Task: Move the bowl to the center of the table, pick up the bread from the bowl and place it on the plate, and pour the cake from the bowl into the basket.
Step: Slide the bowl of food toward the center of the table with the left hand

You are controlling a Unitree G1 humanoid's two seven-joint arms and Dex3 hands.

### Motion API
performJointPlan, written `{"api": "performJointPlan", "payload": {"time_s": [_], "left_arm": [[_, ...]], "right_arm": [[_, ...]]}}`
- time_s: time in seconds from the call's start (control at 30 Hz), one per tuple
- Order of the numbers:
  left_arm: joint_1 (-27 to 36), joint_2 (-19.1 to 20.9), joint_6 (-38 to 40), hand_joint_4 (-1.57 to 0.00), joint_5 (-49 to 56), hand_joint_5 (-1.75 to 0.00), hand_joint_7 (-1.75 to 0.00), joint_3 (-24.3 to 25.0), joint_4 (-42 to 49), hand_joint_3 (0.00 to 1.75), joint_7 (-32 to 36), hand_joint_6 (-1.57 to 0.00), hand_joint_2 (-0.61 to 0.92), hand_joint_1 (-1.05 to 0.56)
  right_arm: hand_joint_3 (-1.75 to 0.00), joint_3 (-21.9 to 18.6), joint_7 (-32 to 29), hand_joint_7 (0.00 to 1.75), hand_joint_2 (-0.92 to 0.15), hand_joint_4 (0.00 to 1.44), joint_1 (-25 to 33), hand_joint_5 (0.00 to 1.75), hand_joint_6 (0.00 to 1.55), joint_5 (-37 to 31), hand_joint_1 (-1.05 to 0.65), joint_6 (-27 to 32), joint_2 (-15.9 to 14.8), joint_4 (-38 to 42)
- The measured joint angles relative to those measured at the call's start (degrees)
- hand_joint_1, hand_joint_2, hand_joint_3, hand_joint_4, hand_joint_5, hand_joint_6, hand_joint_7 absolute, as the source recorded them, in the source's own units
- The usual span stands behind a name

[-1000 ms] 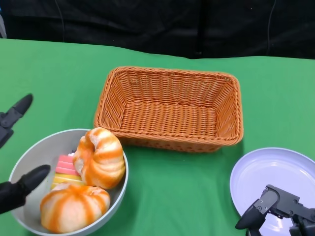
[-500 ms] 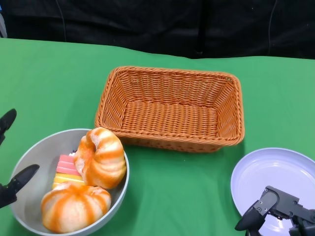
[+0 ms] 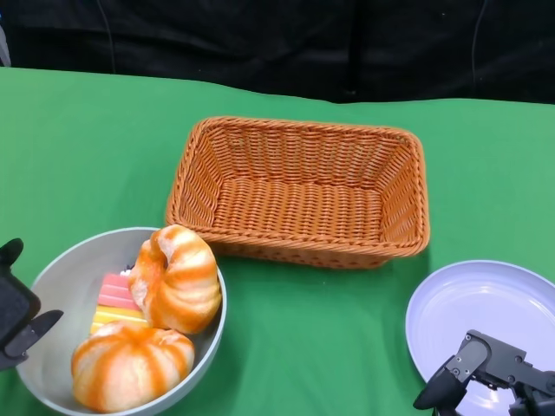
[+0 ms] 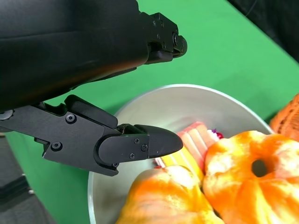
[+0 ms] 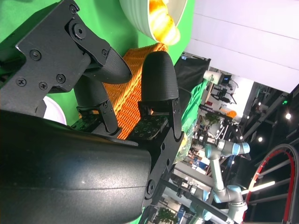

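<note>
In the head view, the grey bowl (image 3: 52, 277) is sitting at the lower left of the frame, on the green table (image 3: 87, 139). Two orange-and-white striped breads are lying in it: one ring-shaped bread (image 3: 176, 277) is leaning against the right wall of the bowl, and the second bread (image 3: 130, 364) is lying at the bottom edge of the frame. The pink and yellow layered cake (image 3: 113, 299) is showing between them, partly hidden under the ring-shaped bread.

The left hand (image 3: 16, 312) is hovering at the left edge of the frame, just beside the bowl's left rim. Its fingers are standing apart and are holding nothing. In the left wrist view one finger (image 4: 145, 144) is reaching over the inside of the bowl (image 4: 187, 102), close to the cake (image 4: 196, 140); I cannot tell whether it is touching it.

The woven orange basket (image 3: 299, 191) is standing in the middle of the frame, just beside the bowl's upper right. The pale lavender plate (image 3: 486, 303) is lying at the lower right. The right hand (image 3: 486, 373) is hanging over the plate's lower edge, its fingers close together and gripping nothing.
</note>
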Motion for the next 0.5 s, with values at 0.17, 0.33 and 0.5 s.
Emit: {"api": "performJointPlan", "payload": {"time_s": [0.17,0.33,0.5], "left_arm": [[-4.58,2.19,7.42,0.0,-1.78,0.0,0.0,-2.59,4.64,0.63,-5.9,0.0,0.92,-0.59],[-9.42,2.16,12.68,0.0,-8.31,0.0,0.0,-2.44,9.93,0.65,-10.51,0.0,0.92,-0.59],[-13.2,0.08,16.19,0.0,-16.49,0.0,0.0,1.74,13.89,0.65,-11.68,0.0,0.92,-0.6]], "right_arm": [[-1.42,0.0,0.21,1.39,-0.34,0.7,0.03,1.67,0.74,0.26,-0.08,0.01,-0.03,-0.08],[-1.4,-0.13,0.54,1.39,-0.35,0.7,0.28,1.66,0.74,0.38,-0.09,0.01,-0.12,-0.28],[-1.4,-0.27,0.55,1.39,-0.36,0.7,0.38,1.66,0.74,0.27,-0.09,0.01,-0.12,-0.77]]}}
